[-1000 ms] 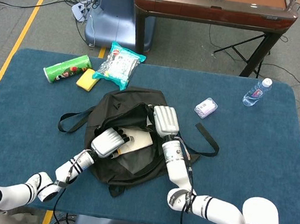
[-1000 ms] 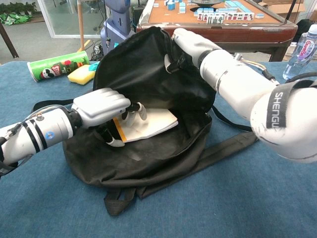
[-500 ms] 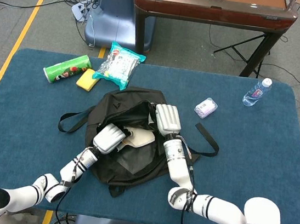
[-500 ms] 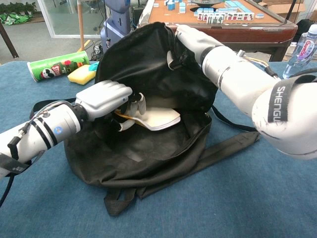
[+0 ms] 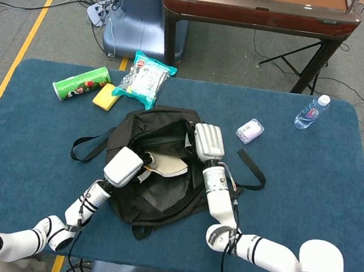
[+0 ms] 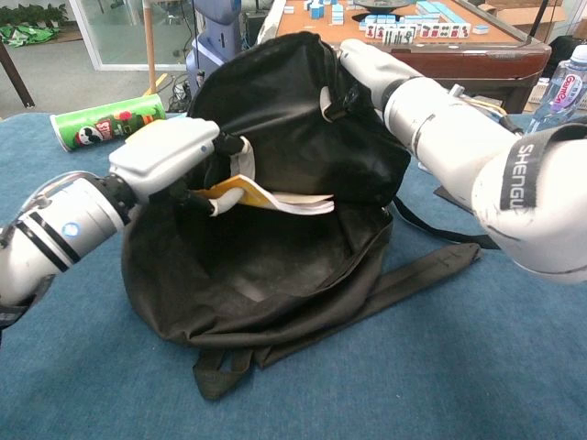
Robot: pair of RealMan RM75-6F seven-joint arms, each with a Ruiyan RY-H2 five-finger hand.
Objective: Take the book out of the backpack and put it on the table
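On the blue table (image 5: 29, 123), head view: my left hand (image 5: 123, 166) sits at the backpack (image 5: 160, 200) mouth, fingers clamped on the book (image 5: 164, 167), which is half out and tilted. My right hand (image 5: 209, 141) grips the bag's upper rim, prob. to keep the opening wide.

Chest view: left hand (image 6: 165, 156) pinches the book (image 6: 261, 194) by its yellow-edged corner, pages sagging over the dark interior. Right hand (image 6: 371, 69) clasps the top of the backpack (image 6: 275, 266), holding it upright so the book clears w/o snagging.
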